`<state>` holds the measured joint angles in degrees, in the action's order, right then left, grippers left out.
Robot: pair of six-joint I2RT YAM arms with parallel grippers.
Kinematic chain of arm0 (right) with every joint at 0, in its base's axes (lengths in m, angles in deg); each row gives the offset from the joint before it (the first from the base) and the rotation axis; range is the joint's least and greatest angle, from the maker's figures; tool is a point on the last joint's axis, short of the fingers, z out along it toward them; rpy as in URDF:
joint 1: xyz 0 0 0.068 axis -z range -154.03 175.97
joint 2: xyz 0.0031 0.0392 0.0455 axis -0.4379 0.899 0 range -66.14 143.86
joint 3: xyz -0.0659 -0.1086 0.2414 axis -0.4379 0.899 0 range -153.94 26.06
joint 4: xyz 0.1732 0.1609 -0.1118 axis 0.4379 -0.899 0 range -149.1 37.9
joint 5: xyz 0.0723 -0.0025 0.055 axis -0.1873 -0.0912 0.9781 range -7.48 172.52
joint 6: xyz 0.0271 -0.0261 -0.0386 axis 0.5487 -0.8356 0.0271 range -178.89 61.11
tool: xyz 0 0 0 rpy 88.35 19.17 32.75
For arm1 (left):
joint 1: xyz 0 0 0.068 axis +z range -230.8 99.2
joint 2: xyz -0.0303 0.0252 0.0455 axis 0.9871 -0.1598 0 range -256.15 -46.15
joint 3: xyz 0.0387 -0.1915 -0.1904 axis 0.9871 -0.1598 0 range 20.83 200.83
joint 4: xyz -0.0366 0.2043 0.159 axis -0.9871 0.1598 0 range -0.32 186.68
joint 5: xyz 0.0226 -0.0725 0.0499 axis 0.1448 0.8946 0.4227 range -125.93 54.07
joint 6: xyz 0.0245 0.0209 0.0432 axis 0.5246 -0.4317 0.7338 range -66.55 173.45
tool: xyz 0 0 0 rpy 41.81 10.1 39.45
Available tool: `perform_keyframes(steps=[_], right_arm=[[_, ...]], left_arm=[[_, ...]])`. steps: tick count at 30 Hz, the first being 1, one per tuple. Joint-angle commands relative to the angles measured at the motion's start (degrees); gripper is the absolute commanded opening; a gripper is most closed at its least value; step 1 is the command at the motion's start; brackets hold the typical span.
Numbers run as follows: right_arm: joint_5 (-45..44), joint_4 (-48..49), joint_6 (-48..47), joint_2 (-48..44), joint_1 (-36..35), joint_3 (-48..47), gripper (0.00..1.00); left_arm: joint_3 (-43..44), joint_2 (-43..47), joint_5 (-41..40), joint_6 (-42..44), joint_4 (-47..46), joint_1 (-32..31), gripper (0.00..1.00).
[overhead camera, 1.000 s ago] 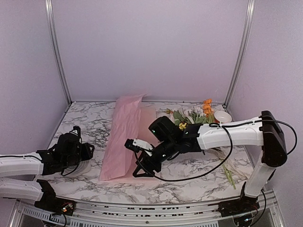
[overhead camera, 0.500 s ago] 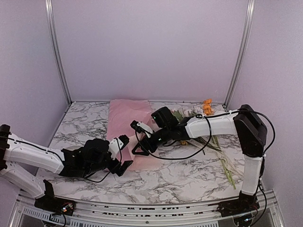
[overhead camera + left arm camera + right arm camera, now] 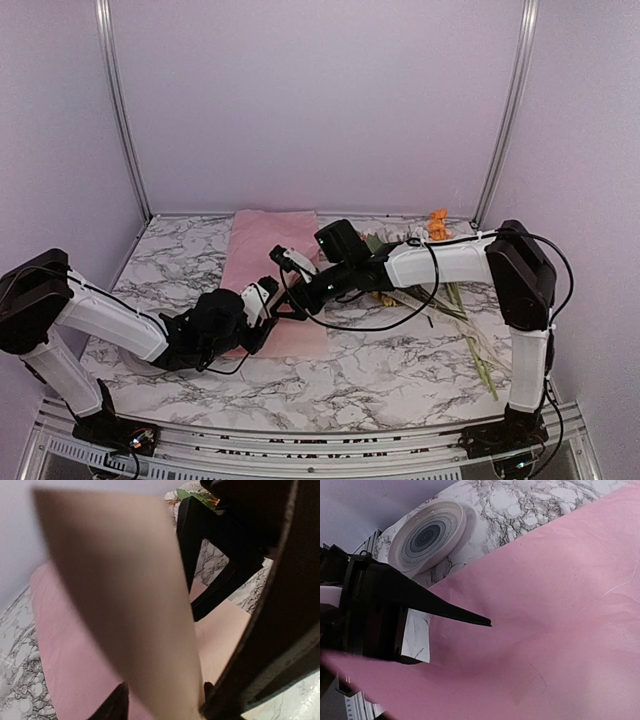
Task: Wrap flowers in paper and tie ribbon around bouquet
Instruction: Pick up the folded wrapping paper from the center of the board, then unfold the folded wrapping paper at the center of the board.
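The pale pink paper (image 3: 262, 245) lies on the marble table, left of centre. My left gripper (image 3: 265, 312) and right gripper (image 3: 288, 296) nearly meet over its near part. In the left wrist view a raised, blurred flap of paper (image 3: 125, 595) fills the gap of the left gripper (image 3: 164, 707), whose jaws stand apart. The right gripper (image 3: 485, 651) shows one black finger (image 3: 445, 611) above the paper (image 3: 560, 580); a close paper fold hides the other. The flowers (image 3: 437, 222) lie bare to the right, stems (image 3: 470, 340) pointing toward the near edge. The ribbon is out of view.
A round grey ringed disc (image 3: 427, 537) sits on the marble left of the paper. Both arms stretch low across the table's middle. Metal frame posts (image 3: 120, 110) and purple walls close in the back and sides.
My left arm swung from beside the disc to the paper's near edge. The paper, folded up a second ago, now lies flatter. The right gripper drew back and left.
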<state>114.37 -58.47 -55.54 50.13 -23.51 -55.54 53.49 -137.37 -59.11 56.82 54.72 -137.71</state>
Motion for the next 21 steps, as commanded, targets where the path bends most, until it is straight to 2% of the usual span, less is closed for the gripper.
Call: perform_keyframes(steps=[1,4,8,12,16,19,21], right_arm=[[0.07,1.29,0.65,-0.04,0.37,-1.65,0.64],[-0.24,0.55,0.31,-0.85,0.82,-1.39,0.64],[-5.56,-3.20,-2.12,-3.91,3.08,0.58,0.64],[-16.27,-6.97,-7.32,-5.38,4.47,3.77,0.65],[-15.67,-20.97,-19.10,2.23,4.47,-7.26,0.65],[-14.76,-22.39,-21.83,4.27,4.48,-10.00,0.67],[-16.83,-21.66,-22.32,5.55,4.50,-9.69,0.68]], left_arm=[[1.56,-1.01,-2.39,-0.20,-3.18,2.18,0.35],[1.76,-0.25,-2.30,-1.18,-3.39,2.99,0.00],[1.39,3.51,-0.57,-3.94,-3.39,3.27,0.00],[-2.65,11.21,-0.26,-14.67,-4.65,5.17,0.00],[-8.82,17.81,0.68,-25.74,-10.13,7.15,0.00],[-15.31,20.77,-1.15,-34.84,-18.16,7.96,0.00],[-18.38,23.24,-3.93,-41.01,-20.08,8.08,0.00]])
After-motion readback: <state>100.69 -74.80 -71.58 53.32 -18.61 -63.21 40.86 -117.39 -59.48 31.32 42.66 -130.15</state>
